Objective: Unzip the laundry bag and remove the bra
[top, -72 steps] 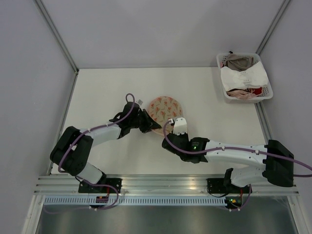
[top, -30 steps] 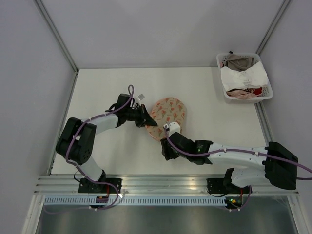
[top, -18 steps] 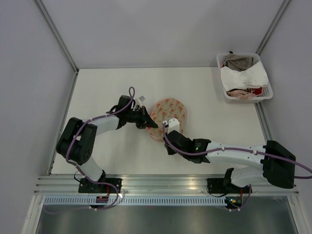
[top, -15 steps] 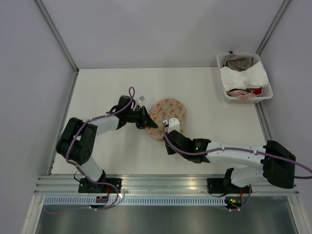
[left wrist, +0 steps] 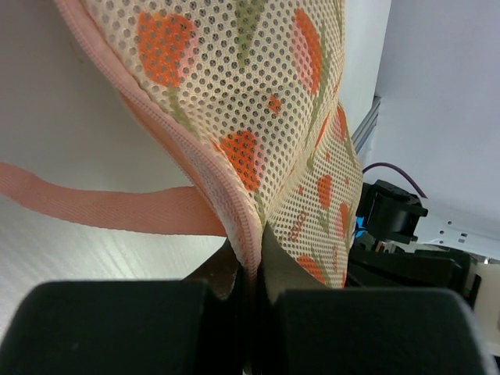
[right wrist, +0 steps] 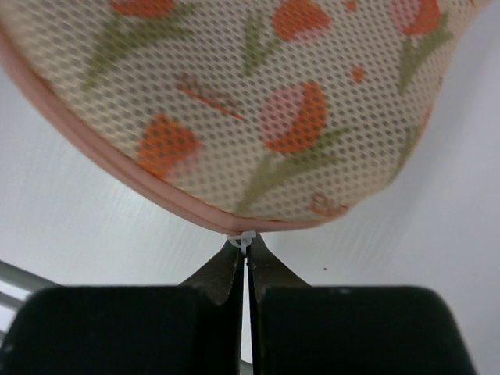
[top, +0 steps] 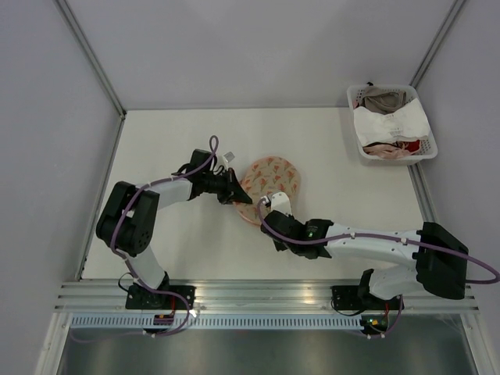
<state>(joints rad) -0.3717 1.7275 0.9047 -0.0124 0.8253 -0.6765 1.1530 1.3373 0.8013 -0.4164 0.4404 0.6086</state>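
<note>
Since both hands have the laundry bag between them in the middle of the counter, I judge the step in hand to be running the zip open; no opened stretch shows in any view.

Left hand: fingers pressed together on the pink zip edging; mesh wall bulges above the pinch; a pink ribbon loop trails off to one side.

Right hand: closed to a sliver on the small white zip pull at the bag's rim; only the very tips have it.

Bra: not visible; presumably inside the bag; cannot confirm.

White basket of other garments: far right corner, well apart; not involved.

Plan for the pull: treat the left pinch as the anchor; draw the right hand along the curve of the oval seam, not straight away from it; go slowly, since the tab is tiny and could slip out; if the whole bag drags instead of the slider running, I would stop and re-tension from the left; watch for mesh snagging in the teeth.
</note>
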